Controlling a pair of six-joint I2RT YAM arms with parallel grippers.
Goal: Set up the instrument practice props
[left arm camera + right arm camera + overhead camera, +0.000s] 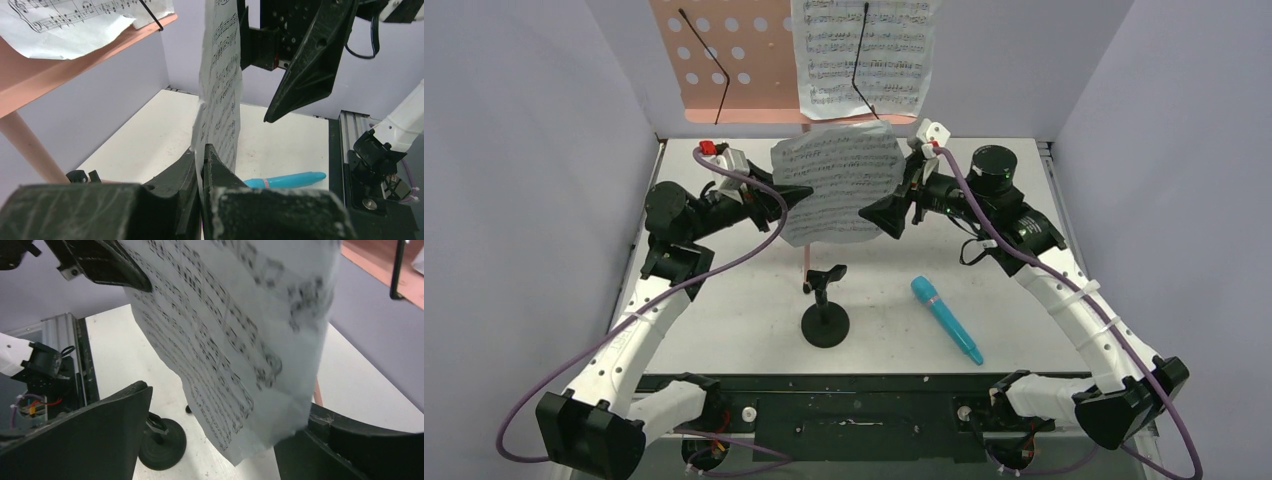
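left gripper pinches the loose music sheet by its edge, upright in mid-air; right gripper gapes beside it, holding nothing; the bare half of the pink stand lies behind, nearer the left arm

No word, number, brand or label can be read in any view; the only print is music notation.

The loose page bears rows of staves with black notes over its whole face. From the left wrist it stands edge-on, so only narrow strips of its staves show. From the right wrist its notes are large but blurred.

The second page, on the pink stand, also carries stacked staves of notes. They are too small from above to tell single signs. From the left wrist its corner shows sharp staff lines, beamed notes and slurs.
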